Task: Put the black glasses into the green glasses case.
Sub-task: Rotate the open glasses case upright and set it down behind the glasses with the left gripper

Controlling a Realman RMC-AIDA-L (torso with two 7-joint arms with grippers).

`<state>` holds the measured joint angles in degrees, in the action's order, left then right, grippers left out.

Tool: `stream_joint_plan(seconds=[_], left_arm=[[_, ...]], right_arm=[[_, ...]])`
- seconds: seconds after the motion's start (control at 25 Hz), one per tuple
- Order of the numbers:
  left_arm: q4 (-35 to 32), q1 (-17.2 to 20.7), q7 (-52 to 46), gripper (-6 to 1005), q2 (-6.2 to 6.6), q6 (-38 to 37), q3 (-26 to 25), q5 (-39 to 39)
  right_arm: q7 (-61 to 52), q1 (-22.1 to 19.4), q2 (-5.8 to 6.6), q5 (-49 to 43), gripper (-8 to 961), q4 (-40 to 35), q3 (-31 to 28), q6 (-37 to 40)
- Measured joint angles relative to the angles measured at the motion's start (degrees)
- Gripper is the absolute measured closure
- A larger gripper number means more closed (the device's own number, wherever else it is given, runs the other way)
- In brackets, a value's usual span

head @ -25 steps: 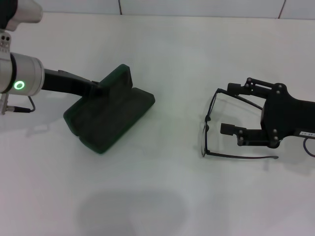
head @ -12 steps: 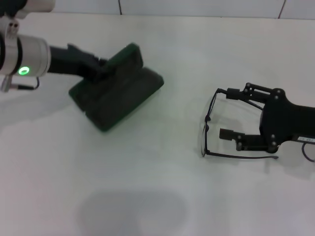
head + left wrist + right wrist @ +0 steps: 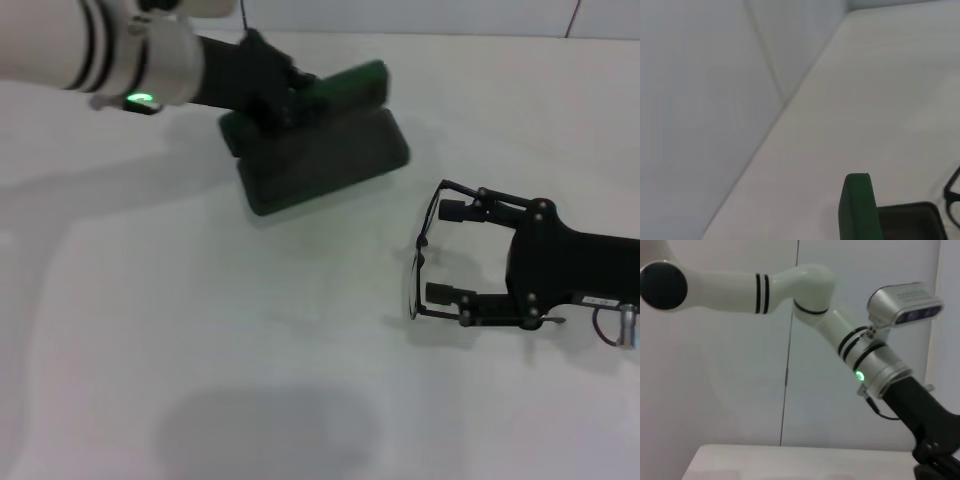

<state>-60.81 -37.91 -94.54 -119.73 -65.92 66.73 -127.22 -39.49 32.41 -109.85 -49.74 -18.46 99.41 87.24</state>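
Black glasses [image 3: 428,262] lie on the white surface [image 3: 250,340] at your four o'clock, temples pointing right. Your right end effector [image 3: 447,252] sits spread wide around them, one finger by each temple, gripping nothing visible. At your twelve o'clock, the left end effector [image 3: 285,95] is clamped on the green glasses case [image 3: 320,150], lid ajar.

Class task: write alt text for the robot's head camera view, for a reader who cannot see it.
On a white table, the left tool grips the raised lid of the open green glasses case at upper centre. To the right, the open right tool straddles the black glasses, which lie flat with temple arms unfolded.
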Motion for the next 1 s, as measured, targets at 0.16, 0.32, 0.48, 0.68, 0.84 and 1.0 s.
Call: stream_joint_plan(seconds=[0.16,0.32,0.48,0.68,0.84,1.0], left_arm=[[3.55,-2.54,-0.26,794,0.0,1.84,3.13,-0.73],[7.0,-5.73,0.26,794,0.45,1.07,3.54,-0.98],[7.69,-6.87,1.83,794,1.19,-0.75,3.44,-1.01],[7.24,-6.76,3.8,793,1.22,-3.63,3.89,-2.02],[7.12,-6.72,4.86,793,0.26,-3.71,4.48,-5.73],[7.11,-6.89,4.99,788,0.18,-3.79,4.44,-6.46]], right_arm=[[0.01,0.03,-0.63,-0.17,141,-0.21,-0.01,-0.19],[0.03,-1.06,-0.63,-0.18,141,-0.81,-0.02,-0.03],[0.03,-1.56,-0.55,-0.12,141,-0.87,-0.01,0.08],[0.03,-1.71,-0.55,-0.18,142,-0.88,-0.09,-0.21],[0.03,-1.6,-0.41,-0.21,142,-0.88,-0.1,-0.24],[0.03,-1.45,-0.36,-0.21,142,-0.88,-0.1,-0.26]])
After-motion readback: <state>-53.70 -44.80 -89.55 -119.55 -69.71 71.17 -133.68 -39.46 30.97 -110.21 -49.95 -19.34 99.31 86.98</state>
